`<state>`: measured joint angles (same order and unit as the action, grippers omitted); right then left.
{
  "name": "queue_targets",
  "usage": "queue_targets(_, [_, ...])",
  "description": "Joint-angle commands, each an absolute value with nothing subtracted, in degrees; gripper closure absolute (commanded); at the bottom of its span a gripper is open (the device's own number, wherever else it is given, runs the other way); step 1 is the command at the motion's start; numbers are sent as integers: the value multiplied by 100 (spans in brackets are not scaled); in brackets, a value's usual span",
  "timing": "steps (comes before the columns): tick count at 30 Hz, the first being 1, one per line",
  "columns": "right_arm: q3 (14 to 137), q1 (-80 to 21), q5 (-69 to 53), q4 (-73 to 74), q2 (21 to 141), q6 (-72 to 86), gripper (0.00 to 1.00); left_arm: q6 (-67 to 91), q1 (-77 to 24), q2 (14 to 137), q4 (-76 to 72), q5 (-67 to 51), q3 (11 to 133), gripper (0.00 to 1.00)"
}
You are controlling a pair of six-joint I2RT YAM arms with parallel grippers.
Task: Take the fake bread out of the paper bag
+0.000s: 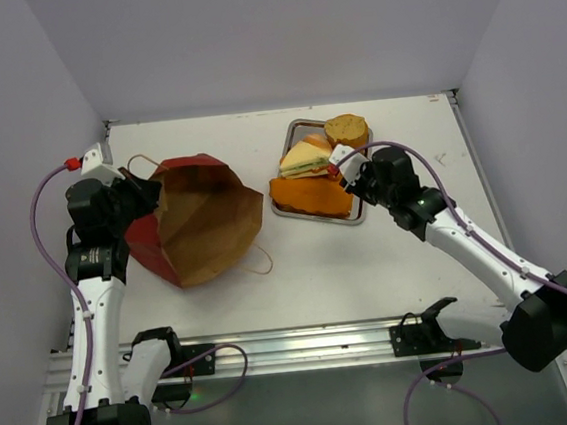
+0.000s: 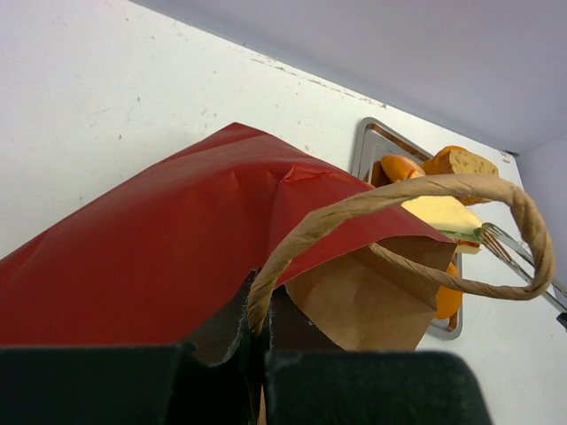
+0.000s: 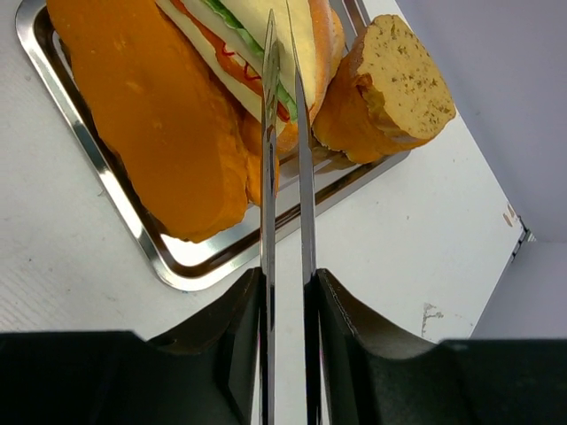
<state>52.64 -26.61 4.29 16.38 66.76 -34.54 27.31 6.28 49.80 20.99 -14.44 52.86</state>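
Your left gripper (image 1: pixel 146 193) is clamped fully shut on the far-left rim of the paper bag (image 1: pixel 209 220). In its wrist view the red paper and the root of a cord handle (image 2: pixel 425 188) run down between the black fingers. The bag sits on the left side of the table (image 1: pixel 370 274), tipped over with its mouth gaping up and toward the right. You see the brown kraft inside from above, and the red outside shows along its left and far edges. A second cord loop (image 1: pixel 258 265) lies on the table at the bag's near-right corner.

The fake bread (image 1: pixel 309 165) you can see is all on the metal tray (image 3: pixel 182 266). The tray sits right of the bag toward the far side, well apart from it. On the tray, the flat orange slab (image 3: pixel 142 106) fills the near-left part. The triangular sandwich (image 3: pixel 239 40) with green filling leans just beside it. A cut baguette end (image 3: pixel 390 80) rests at the far-right edge, and a small roll (image 1: pixel 317 142) sits between the sandwich and the baguette piece.

Your right gripper (image 3: pixel 286 276) is partly open around a pair of thin metal tongs (image 3: pixel 267 177), its black fingers on both sides of them. The two blades stand a narrow slit apart. Their tips reach over the sandwich, but you cannot tell from these views whether they touch it.
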Motion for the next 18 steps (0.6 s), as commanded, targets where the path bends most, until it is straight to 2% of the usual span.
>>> queue_targets(1, [5282, -2637, 325, 1591, 6469, -3401, 66, 2637, 624, 4887, 2021, -1608, 5335, 100])
queue_targets(18, [5581, -2637, -211, 2303, 6100, -3226, 62, 2461, 624, 4957, 1995, -1977, 5475, 100])
